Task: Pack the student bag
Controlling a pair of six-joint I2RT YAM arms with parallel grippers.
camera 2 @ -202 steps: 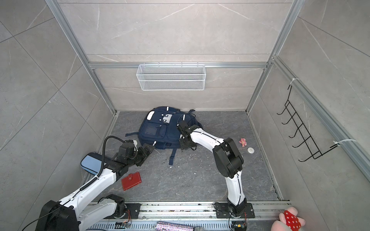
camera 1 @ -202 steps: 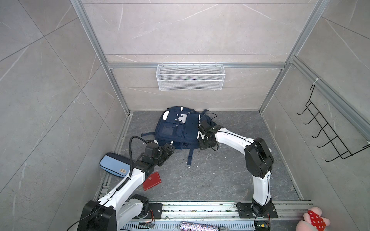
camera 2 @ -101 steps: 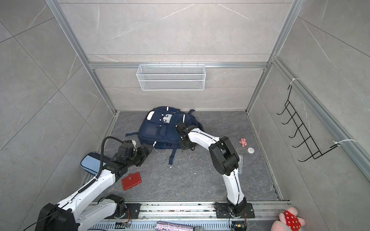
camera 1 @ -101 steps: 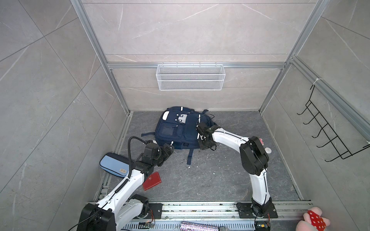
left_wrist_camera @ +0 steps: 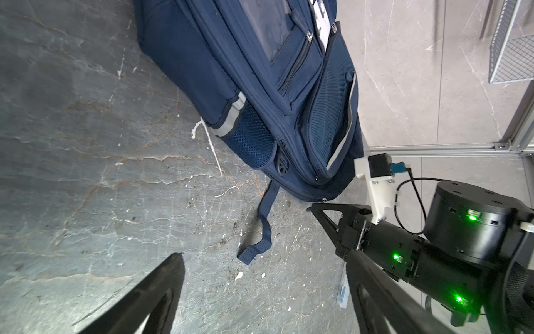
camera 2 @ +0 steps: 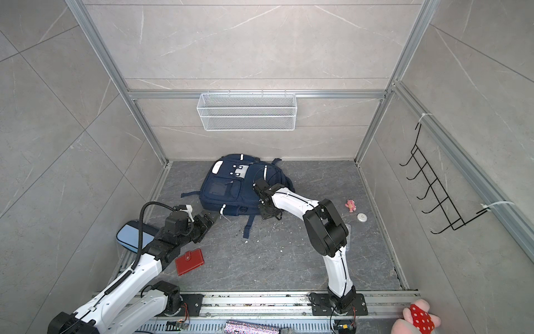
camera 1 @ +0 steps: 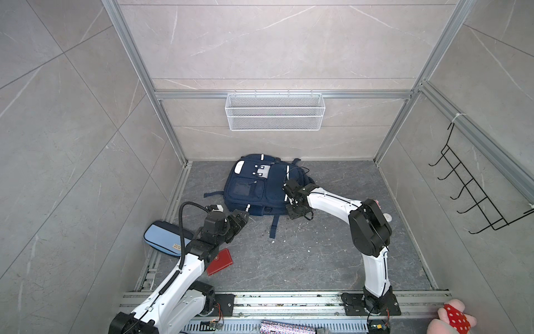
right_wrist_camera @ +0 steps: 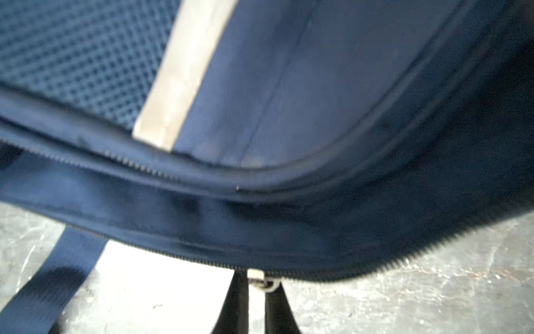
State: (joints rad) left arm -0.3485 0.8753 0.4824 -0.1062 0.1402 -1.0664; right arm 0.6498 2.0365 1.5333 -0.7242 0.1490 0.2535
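Silver zip pull (right_wrist_camera: 257, 274), blurry, in right claw (right_wrist_camera: 256, 289)

The bag (camera 1: 254, 188) lies flat on the floor by the back wall, below the basket (camera 1: 274, 115). The right gripper (right_wrist_camera: 256, 290) is at its near right corner, with the zip pull (right_wrist_camera: 257, 276) between its fingers. The left gripper (camera 1: 244, 217) hangs just before the near left corner. The case (camera 1: 161, 237) lies by the left wall, with the wallet (camera 1: 221, 261) nearer and to its right. A toy (camera 2: 350, 205) and a disc (camera 2: 361, 217) lie well to the bag's right.

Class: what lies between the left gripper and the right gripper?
The student bag's lower edge, its loose strap trailing over grey floor, lies between the open left gripper and the right gripper, shut on the zip pull. Both top views show it.
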